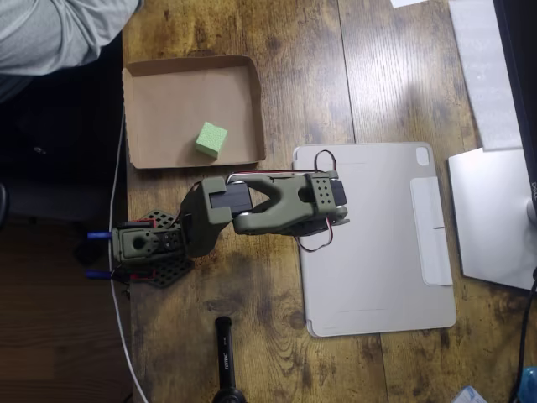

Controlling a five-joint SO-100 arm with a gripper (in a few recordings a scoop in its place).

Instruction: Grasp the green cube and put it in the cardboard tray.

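End effector (331,220) sits folded back under the olive arm over the wooden table left of the grey tablet cover (377,252), empty; whether its fingers are apart or together I cannot tell, arm hides them. Cube (211,139) lies up-left of it, well apart, inside the tray (159,92), near the tray's lower right part. Tray rests on the wooden worktop (336,75), up-left of the arm.

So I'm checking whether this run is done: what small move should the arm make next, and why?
Probably none beyond staying folded back: the green cube already lies inside the cardboard tray, near its bottom wall, and the arm sits clear of the tray over the wooden table. I cannot tell the gripper's state.
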